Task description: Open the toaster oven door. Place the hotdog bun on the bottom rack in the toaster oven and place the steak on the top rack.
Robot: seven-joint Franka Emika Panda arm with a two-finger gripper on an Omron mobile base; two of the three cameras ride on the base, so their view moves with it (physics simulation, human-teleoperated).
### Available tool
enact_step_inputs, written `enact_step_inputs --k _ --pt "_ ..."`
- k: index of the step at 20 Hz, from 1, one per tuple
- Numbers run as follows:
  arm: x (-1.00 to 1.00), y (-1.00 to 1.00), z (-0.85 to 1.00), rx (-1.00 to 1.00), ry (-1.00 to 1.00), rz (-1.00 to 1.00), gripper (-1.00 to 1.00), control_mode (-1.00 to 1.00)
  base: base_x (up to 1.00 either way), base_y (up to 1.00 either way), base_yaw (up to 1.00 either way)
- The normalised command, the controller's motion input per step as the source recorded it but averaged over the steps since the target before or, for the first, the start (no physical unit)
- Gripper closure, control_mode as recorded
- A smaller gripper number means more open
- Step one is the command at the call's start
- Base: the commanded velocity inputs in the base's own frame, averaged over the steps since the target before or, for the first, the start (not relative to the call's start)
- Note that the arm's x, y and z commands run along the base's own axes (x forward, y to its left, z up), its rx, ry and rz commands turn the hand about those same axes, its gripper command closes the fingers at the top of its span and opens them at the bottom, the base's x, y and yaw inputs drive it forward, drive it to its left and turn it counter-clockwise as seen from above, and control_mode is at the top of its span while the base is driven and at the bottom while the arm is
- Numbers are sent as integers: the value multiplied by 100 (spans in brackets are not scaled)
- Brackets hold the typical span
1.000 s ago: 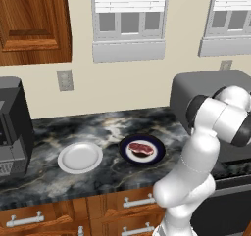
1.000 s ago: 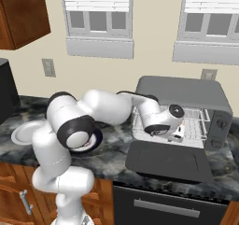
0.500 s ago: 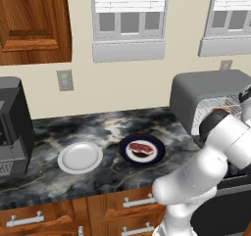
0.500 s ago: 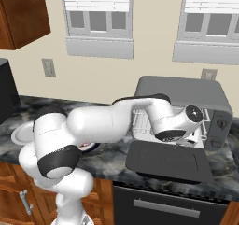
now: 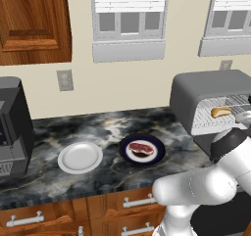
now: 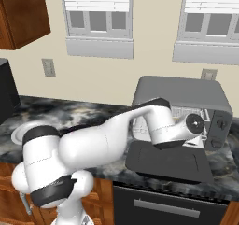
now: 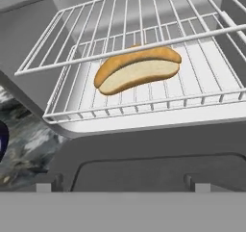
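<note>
The grey toaster oven [image 5: 211,90] stands at the counter's right end, its dark door [image 6: 168,161] folded down flat. In the hand view the golden hotdog bun [image 7: 137,70] lies lengthwise on the bottom rack [image 7: 144,103], under the bare top rack [image 7: 115,31]. The bun [image 5: 221,112] also shows inside the oven from the left. My gripper [image 7: 121,185] hovers over the lowered door [image 7: 144,161], short of the bun, open with nothing between its fingers. The red steak [image 5: 140,149] rests on a dark plate [image 5: 158,153] mid-counter.
A bare white plate [image 5: 80,157] lies left of the steak's plate. A black boxy appliance [image 5: 12,127] stands at the counter's far left. My arm [image 6: 112,140] stretches across the front of the oven [image 6: 182,91]. Wooden drawers run below the counter.
My arm has swung right and my hand has drawn back from the oven mouth. The bun now lies on the bottom rack, free of my fingers.
</note>
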Motion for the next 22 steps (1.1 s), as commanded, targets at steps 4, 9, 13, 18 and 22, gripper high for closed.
enact_step_inputs --k 4,9,13,18,22 --pt "3 0 7 0 -13 -3 -100 -100 0 0 0" --pt "9 -20 42 13 0 -5 -100 -100 0 0 0" --pt "8 -16 28 21 1 -6 -100 -100 0 0 0" --pt "40 -3 15 23 0 -8 -100 -100 0 0 0" --pt "72 0 -6 9 -4 -8 -100 -100 0 0 0"
